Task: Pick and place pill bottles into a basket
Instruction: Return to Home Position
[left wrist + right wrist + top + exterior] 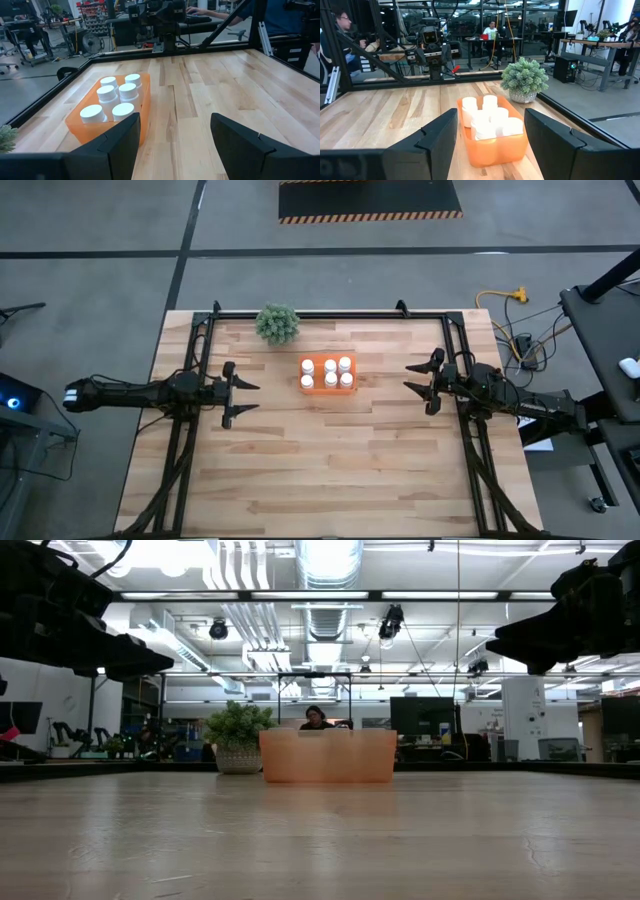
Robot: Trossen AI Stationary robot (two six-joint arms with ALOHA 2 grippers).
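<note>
The orange basket (pixel 327 373) stands on the table's far middle part, and several white pill bottles (pixel 330 372) stand upright inside it; they also show in the left wrist view (pixel 116 97) and in the right wrist view (pixel 490 121). My left gripper (pixel 246 397) is open and empty, above the table to the left of the basket. My right gripper (pixel 415 379) is open and empty, above the table to the right of the basket. In the low view the basket (pixel 327 756) hides the bottles.
A small green bushy plant (pixel 277 323) in a pot stands near the far edge, just left of the basket. A black frame (pixel 330 315) runs along the table's far, left and right sides. Bare wood lies between the basket and the near edge.
</note>
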